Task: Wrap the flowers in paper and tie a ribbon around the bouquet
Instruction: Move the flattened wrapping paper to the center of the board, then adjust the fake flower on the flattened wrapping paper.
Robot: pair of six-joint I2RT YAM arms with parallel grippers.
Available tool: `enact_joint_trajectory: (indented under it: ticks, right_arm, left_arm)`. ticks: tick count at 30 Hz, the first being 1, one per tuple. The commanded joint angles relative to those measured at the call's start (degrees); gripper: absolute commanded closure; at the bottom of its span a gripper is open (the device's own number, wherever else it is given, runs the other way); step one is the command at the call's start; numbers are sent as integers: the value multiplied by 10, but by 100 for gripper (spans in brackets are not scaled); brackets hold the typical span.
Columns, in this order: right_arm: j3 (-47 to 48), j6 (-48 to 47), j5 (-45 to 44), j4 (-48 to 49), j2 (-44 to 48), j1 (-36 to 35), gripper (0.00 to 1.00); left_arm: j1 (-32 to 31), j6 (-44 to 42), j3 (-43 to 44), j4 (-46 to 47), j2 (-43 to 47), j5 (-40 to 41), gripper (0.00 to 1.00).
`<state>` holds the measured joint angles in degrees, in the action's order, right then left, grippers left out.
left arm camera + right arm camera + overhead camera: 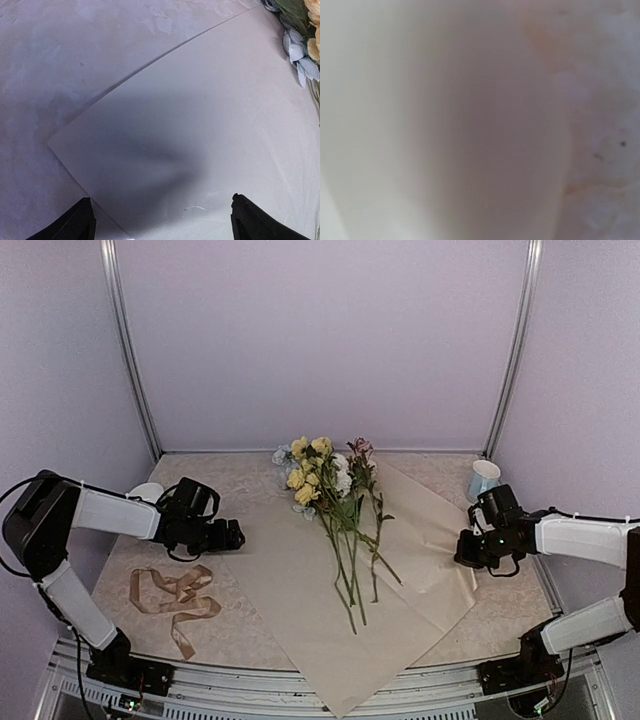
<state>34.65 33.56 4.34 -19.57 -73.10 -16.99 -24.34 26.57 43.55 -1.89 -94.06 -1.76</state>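
Clearly nothing is wrapped yet: the large peach-beige sheet of wrapping paper (290,585) lies flat and diamond-wise at the middle of the marbled bench (515,600). The bunch of green-stemmed artificial flowers with yellow, white, pale blue and pink blooms (340,502) lies loose on it, blooms toward 12 o'clock, stems toward 6. The thin tan ribbon (175,597) sits in loose curls on the bench at about 8 o'clock, well apart from the sheet.

The left arm (110,512) has its jaws spread wide and empty, poised just above the sheet's 9 o'clock corner. The right arm (585,537) has its jaws fully closed at the 3 o'clock edge. Its wrist view is a pale blur, so I cannot tell whether paper is pinched between them.

The likely trouble is the corner pick. The paper lies flush on the bench, so closing jaws may skid over it or shove it toward 3 o'clock, buckling it and rolling the loose stems askew. If the right jaws do hold that edge, a pull from the left could crease or tear the sheet. A pale blue cup (484,478) near the right arm at 2 o'clock could be knocked by a wide swing.
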Motion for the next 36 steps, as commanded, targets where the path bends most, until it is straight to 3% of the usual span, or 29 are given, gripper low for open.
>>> enact_joint_trajectory:
  ticks: [1,3,4,7,8,10,16,19,21,23,28,32,36]
  right_arm:
    - [-7,12,-29,-6,29,11,100]
    - [-7,12,-20,3,20,10,100]
    - [-6,10,-10,8,12,11,95]
    - [17,0,-17,-6,-17,11,48]
    - [29,-4,-30,-17,-17,11,40]
    - [57,-17,-69,-41,-5,11,35]
    - [172,-57,-217,-123,-10,-21,31]
    - [207,-53,-286,-165,-31,-36,9]
    - [206,-61,-271,-145,-22,-35,4]
    - [194,-86,-189,-94,-12,-35,10]
    - [169,-110,29,3,-76,-87,41]
    - [210,-123,41,-19,-188,-167,64]
    - [248,-112,26,-41,-267,-210,73]
  left_arm:
    - [10,4,5,-35,26,23,6]
    - [10,4,6,-22,5,-1,4]
    - [9,0,12,-18,-11,-15,2]
    - [4,-5,41,-27,-60,-18,3]
    - [3,-5,43,-25,-64,-17,3]
    - [2,-4,42,-13,-65,-11,3]
    - [2,-9,52,9,-79,-24,7]
    - [3,-13,59,16,-89,-22,7]
    - [4,-22,73,13,-99,-13,7]
    - [12,-30,84,7,-109,-8,7]
    - [28,-40,94,8,-107,7,7]
    - [28,-46,99,-2,-95,15,7]
    - [27,-46,74,2,-50,29,6]
